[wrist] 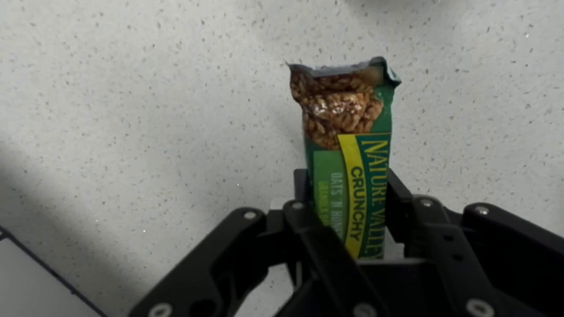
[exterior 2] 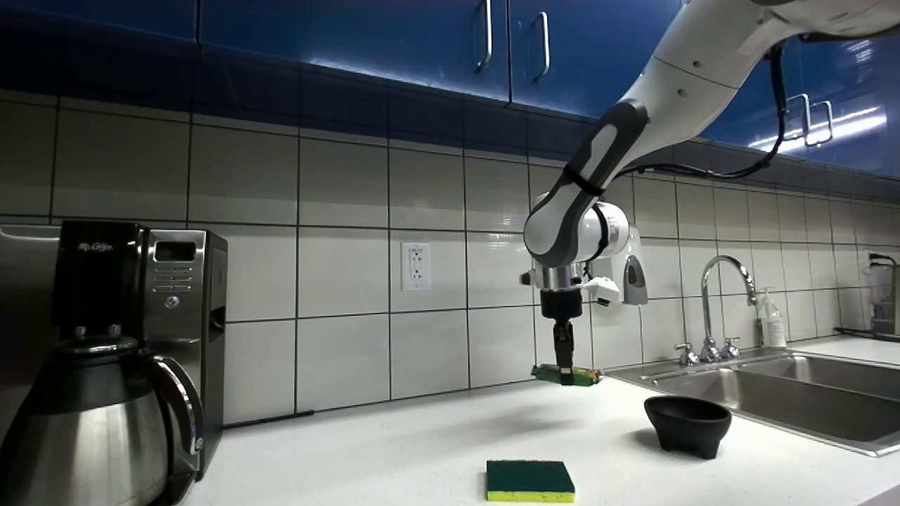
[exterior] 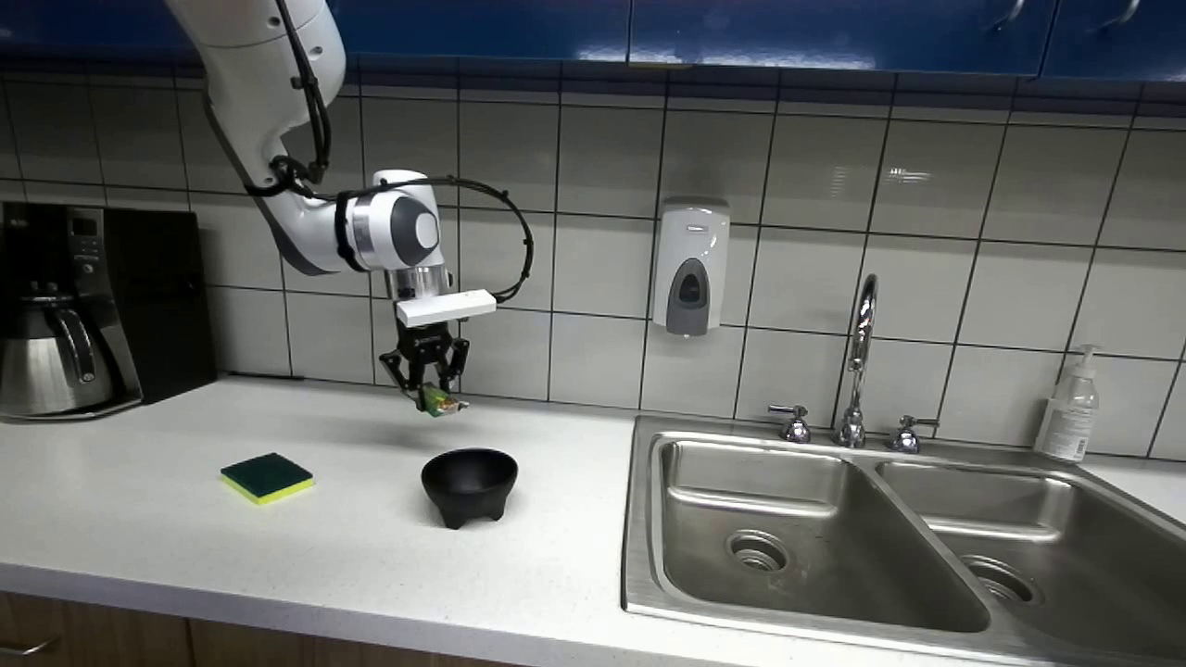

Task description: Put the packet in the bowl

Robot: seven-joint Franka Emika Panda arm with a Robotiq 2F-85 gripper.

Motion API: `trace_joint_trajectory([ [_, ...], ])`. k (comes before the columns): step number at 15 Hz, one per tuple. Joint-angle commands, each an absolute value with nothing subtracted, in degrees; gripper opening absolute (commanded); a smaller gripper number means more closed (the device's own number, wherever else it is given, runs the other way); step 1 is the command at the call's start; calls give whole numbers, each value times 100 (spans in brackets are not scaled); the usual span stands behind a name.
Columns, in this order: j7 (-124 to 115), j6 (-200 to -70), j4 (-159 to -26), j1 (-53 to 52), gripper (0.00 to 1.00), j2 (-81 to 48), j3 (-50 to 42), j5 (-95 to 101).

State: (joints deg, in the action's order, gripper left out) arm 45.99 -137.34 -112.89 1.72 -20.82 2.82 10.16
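In an exterior view, the packet was held in the tool, raised and not yet over the bowl. In an exterior view, a gap was shown between packet and tabletop; grasp and lift judged done. In the wrist view, the packet's sides were gripped by the fingers; carrying across, lowering and release were judged left.

Wrist view: packet runs out of sight behind fingers toward six o'clock; a dark blur is cut off at one o'clock, unidentifiable. In an exterior view sink is cut at four o'clock; print on bottle is too small.
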Motion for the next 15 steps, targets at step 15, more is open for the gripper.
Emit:
trace_joint_trajectory([
  [15,4790,-14761,-13551,654,16,-536,-82,82],
])
